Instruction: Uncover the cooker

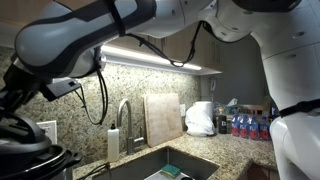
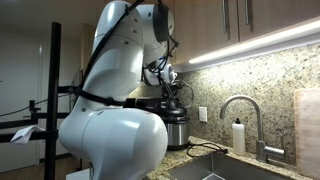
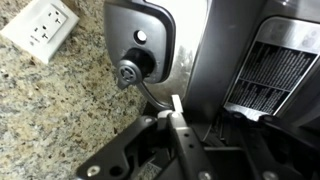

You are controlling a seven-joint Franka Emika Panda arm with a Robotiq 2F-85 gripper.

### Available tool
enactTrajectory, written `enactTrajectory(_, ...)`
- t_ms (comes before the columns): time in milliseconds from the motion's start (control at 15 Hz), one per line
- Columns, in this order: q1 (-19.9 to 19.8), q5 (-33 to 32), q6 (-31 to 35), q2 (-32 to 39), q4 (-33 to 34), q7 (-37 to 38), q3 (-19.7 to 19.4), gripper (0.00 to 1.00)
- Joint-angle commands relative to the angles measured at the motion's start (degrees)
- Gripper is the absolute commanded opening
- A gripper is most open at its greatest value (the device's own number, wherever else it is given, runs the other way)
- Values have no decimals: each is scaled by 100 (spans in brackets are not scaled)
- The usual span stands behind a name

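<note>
**End effector over the cooker, lid on**

Right up close in the wrist view, the end effector [image 3: 173,108] looks partly open. Its fingers stand apart at the centre, and I see the lid's handle between them. Just past the tips there's a grey shell with a round knob [image 3: 134,68] and a thin wire [image 3: 152,93] curling off it. I can't tell from here whether that is part of the cooker.

Pull back and the pose makes sense. In both exterior views the end effector [image 2: 166,88] hangs just above the cooker [image 2: 176,128], wrist turned down over the dark domed lid [image 2: 168,104]. The arm [image 2: 115,90] arches up and over. My read is that it does so to bring the fingers onto the top handle from above, the natural way to lift a lid off. The lid looks seated, so the uncovering isn't done yet.

The cooker stands on the counter [image 2: 196,152], tucked close to the wall with an outlet [image 2: 202,113] just beside it, presumably parked there for the plug. In an exterior view it only peeks in at the lower corner [image 1: 35,158].

Farther along come the faucet [image 2: 245,115] and a soap bottle [image 2: 238,135] beside it. Beyond them a board [image 1: 160,120] leans on the backsplash, likely to keep it off the wet counter, and a white bag [image 1: 200,118] sits past that.
</note>
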Motion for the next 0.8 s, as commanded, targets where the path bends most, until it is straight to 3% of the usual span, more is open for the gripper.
enactTrajectory(0,-231,377,-121,66,262,-443,181,12)
enactTrajectory(733,-243,114,-1081,-659,110,12,66,12)
